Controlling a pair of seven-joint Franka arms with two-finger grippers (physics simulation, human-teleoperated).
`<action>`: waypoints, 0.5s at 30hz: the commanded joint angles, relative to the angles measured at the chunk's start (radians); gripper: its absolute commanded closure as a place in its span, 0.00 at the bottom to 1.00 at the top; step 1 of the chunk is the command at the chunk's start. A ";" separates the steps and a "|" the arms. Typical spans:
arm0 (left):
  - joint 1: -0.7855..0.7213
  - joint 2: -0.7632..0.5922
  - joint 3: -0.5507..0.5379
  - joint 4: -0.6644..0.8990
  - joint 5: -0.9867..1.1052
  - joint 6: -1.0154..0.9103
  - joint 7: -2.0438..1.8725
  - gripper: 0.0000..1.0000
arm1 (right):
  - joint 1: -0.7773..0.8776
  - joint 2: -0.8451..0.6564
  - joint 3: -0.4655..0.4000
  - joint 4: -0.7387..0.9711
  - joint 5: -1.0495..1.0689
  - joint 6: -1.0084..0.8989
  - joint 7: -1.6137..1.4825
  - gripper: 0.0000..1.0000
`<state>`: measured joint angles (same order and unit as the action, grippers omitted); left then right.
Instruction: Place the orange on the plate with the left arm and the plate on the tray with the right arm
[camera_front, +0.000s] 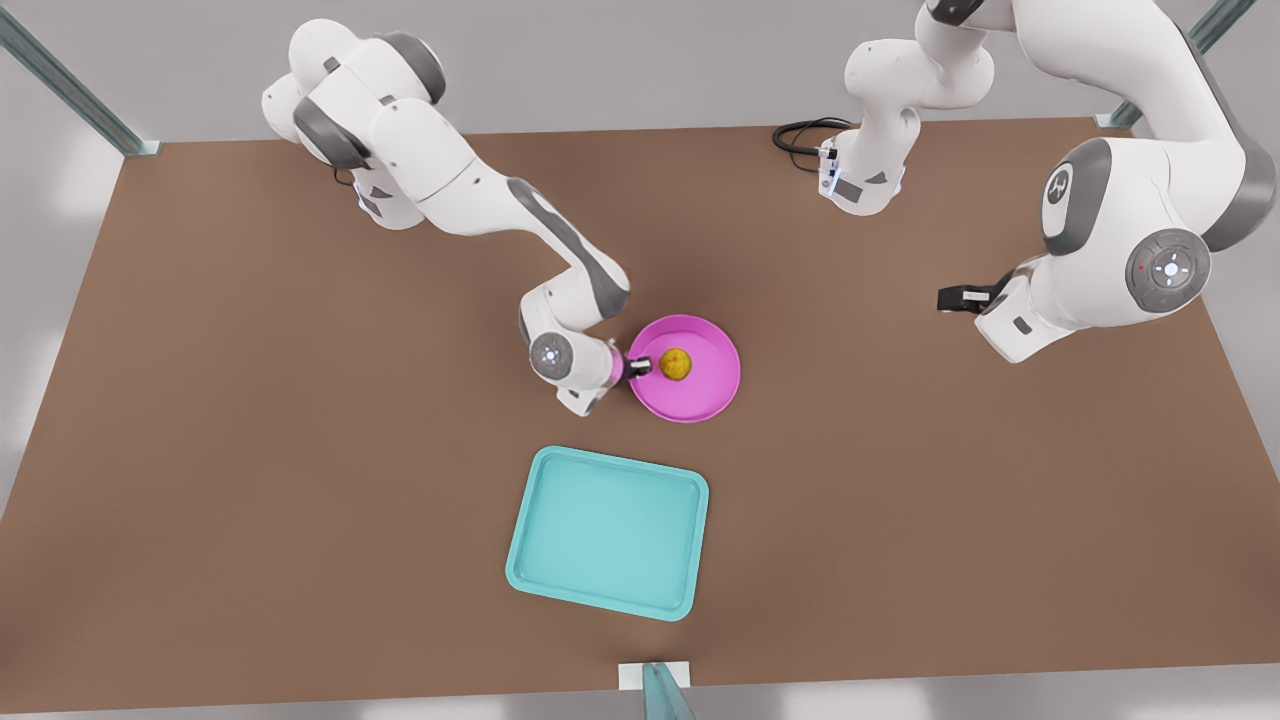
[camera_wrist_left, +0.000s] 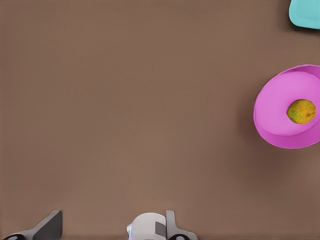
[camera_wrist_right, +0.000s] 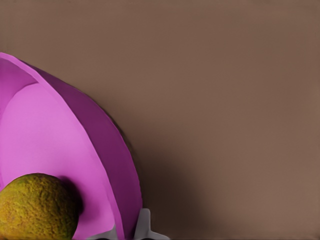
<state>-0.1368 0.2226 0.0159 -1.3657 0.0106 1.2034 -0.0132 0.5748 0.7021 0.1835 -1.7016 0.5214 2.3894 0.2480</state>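
Gripping plate (camera_front: 700, 395) rim, right gripper (camera_front: 638, 366), orange (camera_front: 676, 364) beside

tray (camera_wrist_left: 306, 12) cut by edge | right gripper (camera_front: 640, 366) jaws perhaps hidden

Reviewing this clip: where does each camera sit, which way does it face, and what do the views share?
Front view: high above the table, looking down on both arms, plate, orange and tray.
Left wrist view: on the waiting arm, facing down at the table; left pincer open.
Right wrist view: low beside the plate; right pincer clamps its rim.
All three share plate and orange.
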 joint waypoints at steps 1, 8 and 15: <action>0.000 -0.002 0.001 0.002 0.002 -0.008 0.016 0.00 | -0.032 -0.015 0.027 0.000 -0.003 -0.004 -0.003 0.79; 0.000 0.001 -0.001 0.000 0.002 -0.005 0.016 0.00 | -0.317 -0.069 0.105 0.083 0.040 -0.139 -0.041 0.79; 0.000 0.003 -0.001 0.000 0.003 -0.005 0.016 0.00 | -0.400 0.117 0.097 0.313 0.029 -0.145 -0.088 0.79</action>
<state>-0.1364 0.2266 0.0159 -1.3656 0.0125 1.1985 -0.0042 0.1756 0.8006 0.2805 -1.4055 0.5604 2.2713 0.2029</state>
